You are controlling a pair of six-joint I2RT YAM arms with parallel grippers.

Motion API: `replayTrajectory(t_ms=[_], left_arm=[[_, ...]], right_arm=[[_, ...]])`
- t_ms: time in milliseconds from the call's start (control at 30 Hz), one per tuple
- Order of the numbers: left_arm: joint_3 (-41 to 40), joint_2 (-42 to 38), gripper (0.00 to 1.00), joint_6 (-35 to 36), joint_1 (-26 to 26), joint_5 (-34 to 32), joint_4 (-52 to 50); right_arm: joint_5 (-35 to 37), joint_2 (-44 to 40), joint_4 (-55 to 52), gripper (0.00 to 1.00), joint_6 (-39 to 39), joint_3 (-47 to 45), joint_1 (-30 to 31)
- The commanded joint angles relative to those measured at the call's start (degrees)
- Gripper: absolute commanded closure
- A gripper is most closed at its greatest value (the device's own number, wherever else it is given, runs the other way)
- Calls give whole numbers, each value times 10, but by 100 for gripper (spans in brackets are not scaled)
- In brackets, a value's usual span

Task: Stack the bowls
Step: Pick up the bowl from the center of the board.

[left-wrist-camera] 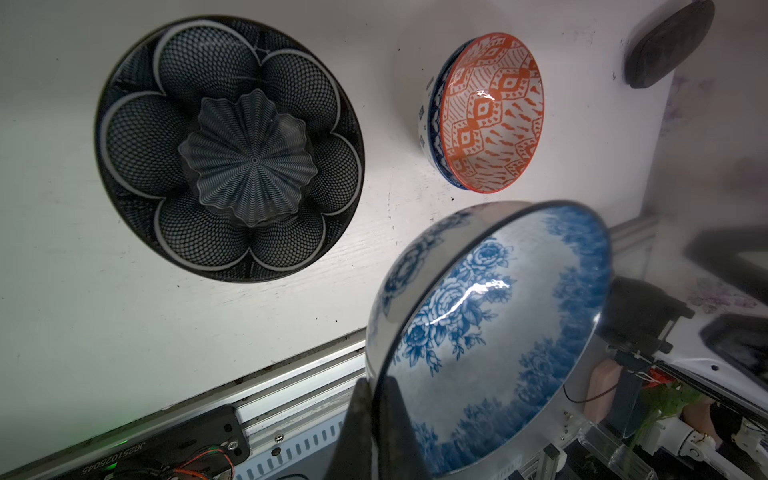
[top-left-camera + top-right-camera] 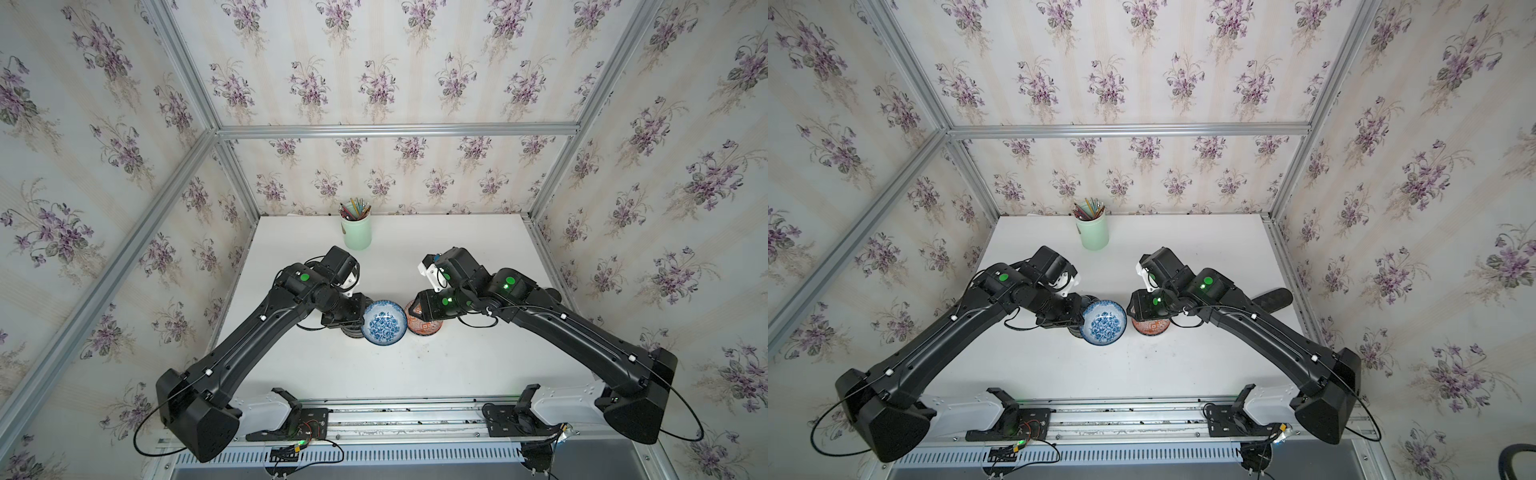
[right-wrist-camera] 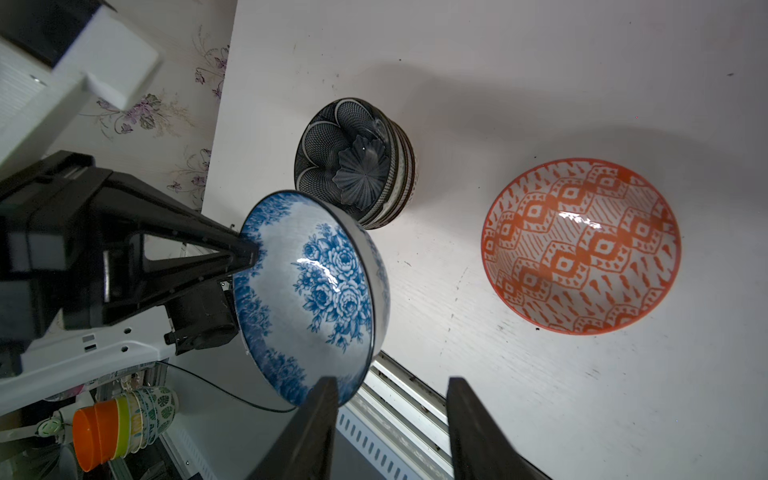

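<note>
Pinching the rim of the round blue-floral glazed ceramic bowl (image 3: 316, 291), the left gripper (image 3: 245, 254) is closed on only a thin strip of wall. The bowl hangs clear of the white worktop (image 2: 415, 374), held roughly level with its mouth facing up. Just beside its rim is the right gripper (image 3: 392, 380), jaws apart with nothing between them; whether one jaw touches the rim cannot be told. Near the worktop's middle, beneath the left wrist, sits the stack of nested bowls (image 3: 399, 183), topped by the dark navy petal-patterned bowl (image 1: 228, 145). The orange geometric-patterned bowl (image 3: 582, 245) rests nested in a blue-patterned bowl, apart from the stack on the side toward the worktop's right edge. A tall mint-green cup of pencils (image 2: 356, 232) stands by the back edge, well apart.

Likely hazards — the slick glaze may let the bowl swivel or slip in so narrow a pinch, and a swing could clip the right jaw. A bowl released while tilted may land askew, chip a rim, or push the stack sideways.
</note>
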Motion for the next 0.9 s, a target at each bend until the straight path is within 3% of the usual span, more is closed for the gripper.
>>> replayTrajectory(t_ms=[0, 867], left_arm=[[7, 11, 100, 17, -4, 24, 14], [9, 38, 100, 32, -6, 25, 24]], right_arm=[[14, 8, -15, 53, 1, 3, 5], [31, 79, -3, 75, -8, 9, 20]])
